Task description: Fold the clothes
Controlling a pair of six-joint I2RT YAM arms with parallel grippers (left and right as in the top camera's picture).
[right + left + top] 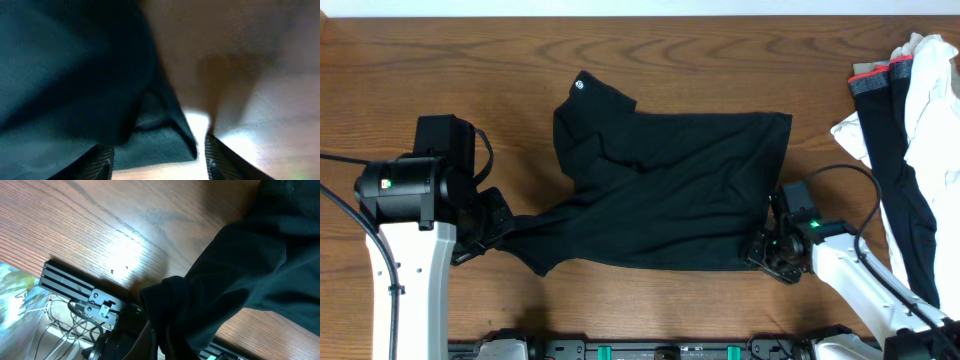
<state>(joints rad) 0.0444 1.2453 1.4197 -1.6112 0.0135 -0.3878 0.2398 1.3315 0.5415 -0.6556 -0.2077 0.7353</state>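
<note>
- Here we are with the T-shirt [670,190] lying mid-table [470,60], spread wide but far from neat. It is rumpled along its left side, and the small white logo [578,85] peeks out at the far left corner.
- By our reading, the folding is at an early stage. We see no tidy stacked fold, only a loose, roughly rectangular spread with one near-left corner drawn out to a point.
- What's left, as we judge it: square the cloth up, bring the sides over and finish with a compact fold.
- The left gripper [498,225] is raised at that drawn-out near-left corner. In the left wrist view the fabric [240,275] bunches right up into it, so we call it pinched on the T-shirt, though the fingers themselves are mostly hidden by cloth.
- The right gripper [768,248] is down at the near-right corner. In its wrist view the fingers [216,157] stand spread, with the shirt's hem corner [165,145] lying between them and nothing clamped.
- Off on the right edge, the black garment with the grey-and-red band [895,150] and the white cloth [930,80] lie well apart from the action.
</note>
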